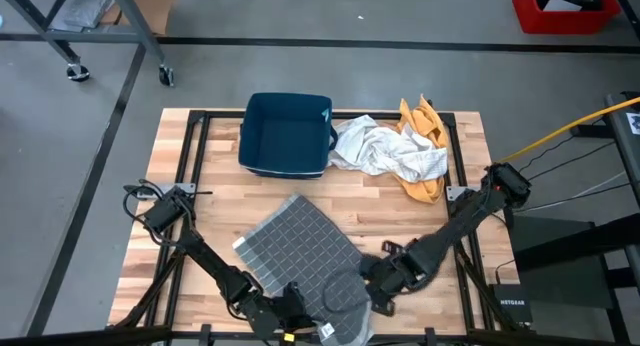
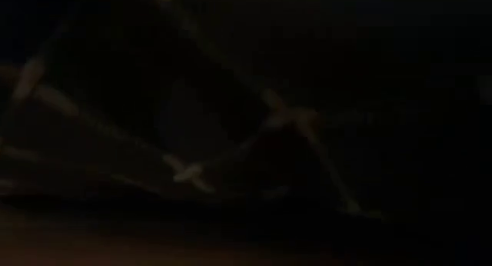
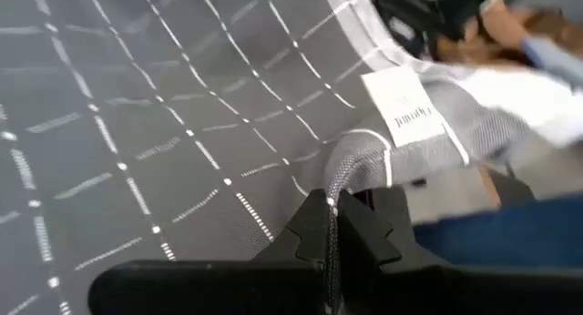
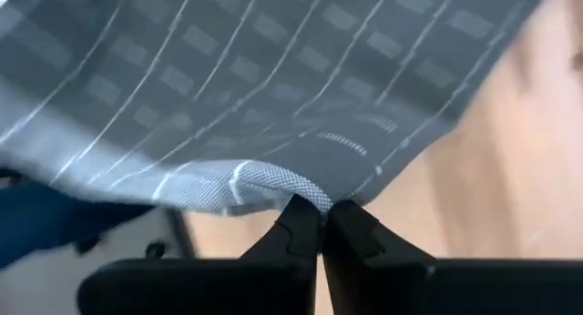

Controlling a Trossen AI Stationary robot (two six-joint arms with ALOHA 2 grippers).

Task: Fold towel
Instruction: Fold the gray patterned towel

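Wooden table [image 1: 200, 201] carries a grey checked towel [image 1: 295, 246], both left gripper [image 1: 295, 308] and right gripper [image 1: 375, 286] pinching its near edge

A grey concrete floor [image 1: 330, 11] surrounds the wooden table [image 1: 400, 216]; a dark line crosses the floor beyond the table's far edge; a red bin [image 1: 562, 10] sits at the far right corner. A metal frame on castors [image 1: 78, 46] stands far left; a yellow cable [image 1: 570, 126] runs in from the right; the low view is almost wholly dark.
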